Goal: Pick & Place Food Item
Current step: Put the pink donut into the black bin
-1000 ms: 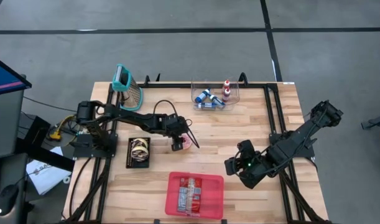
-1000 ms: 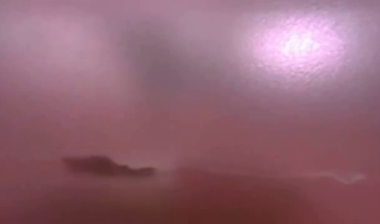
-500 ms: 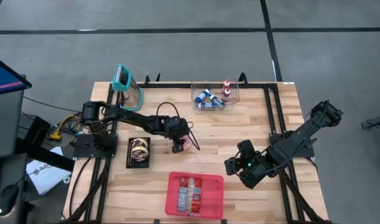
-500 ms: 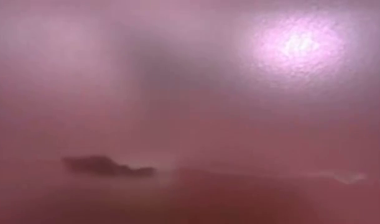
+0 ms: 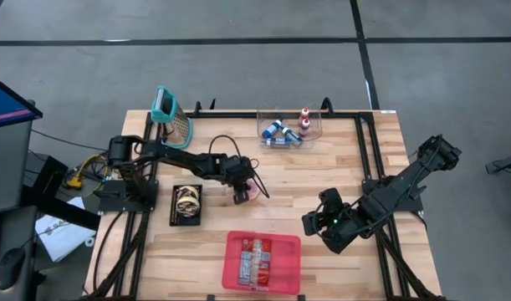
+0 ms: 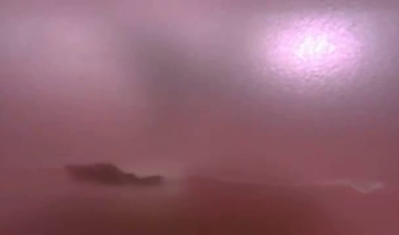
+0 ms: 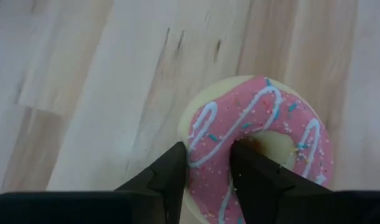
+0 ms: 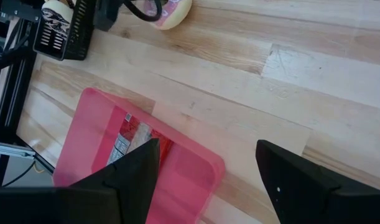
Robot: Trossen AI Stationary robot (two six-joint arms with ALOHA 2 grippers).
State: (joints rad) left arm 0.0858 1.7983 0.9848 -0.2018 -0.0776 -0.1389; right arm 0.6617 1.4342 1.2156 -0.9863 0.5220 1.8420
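Risk, reading left to right: black slotted tray (image 5: 186, 205) with iced doughnuts sitting just left of the left gripper (image 5: 241, 196), so any sideways drag could knock it. At table centre, pink-iced ring doughnut with white drizzle and sprinkles (image 7: 259, 143) lying flat on the pale wooden table (image 5: 322, 167), one finger (image 7: 255, 177) down in its hole and the other against its outer edge, pinching one side of the ring, not yet lifted; judged prone to tilting, tearing or sliding free once raised. Further right, red plastic bin holding packets (image 5: 263, 261) near the front edge, likely drop spot, then right gripper (image 8: 205, 180) hanging spread and empty, well clear.
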